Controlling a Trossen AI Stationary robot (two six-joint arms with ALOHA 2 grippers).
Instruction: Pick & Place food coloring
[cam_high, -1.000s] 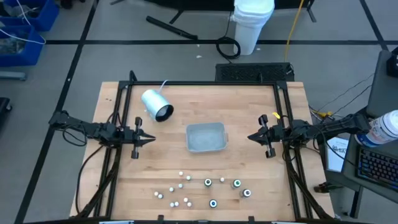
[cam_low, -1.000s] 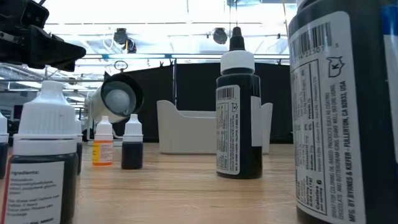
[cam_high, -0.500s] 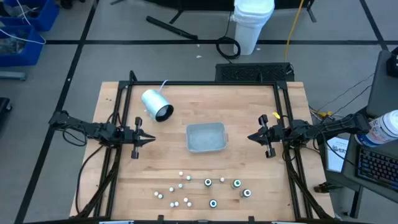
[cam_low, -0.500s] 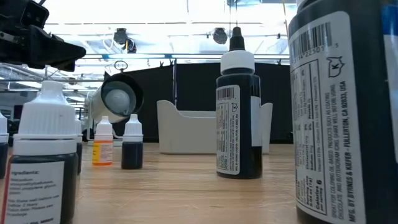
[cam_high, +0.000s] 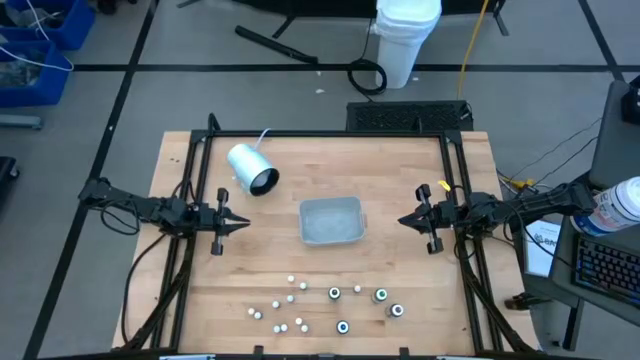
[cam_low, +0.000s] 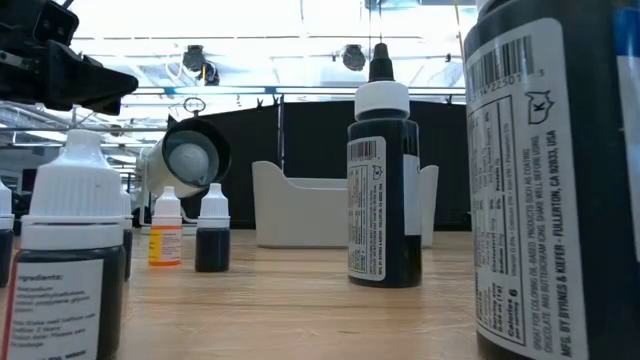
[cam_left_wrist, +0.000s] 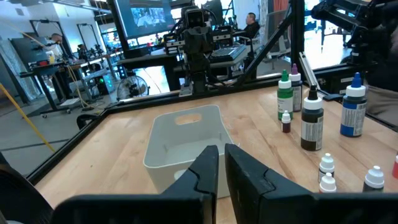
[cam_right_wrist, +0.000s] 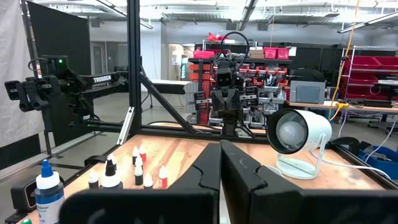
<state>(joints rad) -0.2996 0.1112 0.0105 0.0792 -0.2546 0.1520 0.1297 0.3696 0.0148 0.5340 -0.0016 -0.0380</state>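
Note:
Several food coloring bottles (cam_high: 330, 305) stand upright on their bases in a loose group near the table's near edge; some are small with white caps, some larger and dark (cam_low: 384, 190) (cam_left_wrist: 311, 115) (cam_right_wrist: 140, 165). A shallow grey tray (cam_high: 331, 220) (cam_left_wrist: 180, 140) sits at the table's middle. My left gripper (cam_high: 243, 223) (cam_left_wrist: 222, 165) hovers level left of the tray, its fingers shut to a narrow slit with nothing between them. My right gripper (cam_high: 403, 221) (cam_right_wrist: 221, 162) hovers right of the tray, shut and holding nothing. Both point at the tray.
A white-and-grey cylinder (cam_high: 252, 168) (cam_right_wrist: 298, 140) with a cord lies at the far left of the table. Black frame rails (cam_high: 190, 190) run along the table's left and right edges. Bare wood lies between tray and bottles. People sit at desks in the room beyond (cam_left_wrist: 252, 22).

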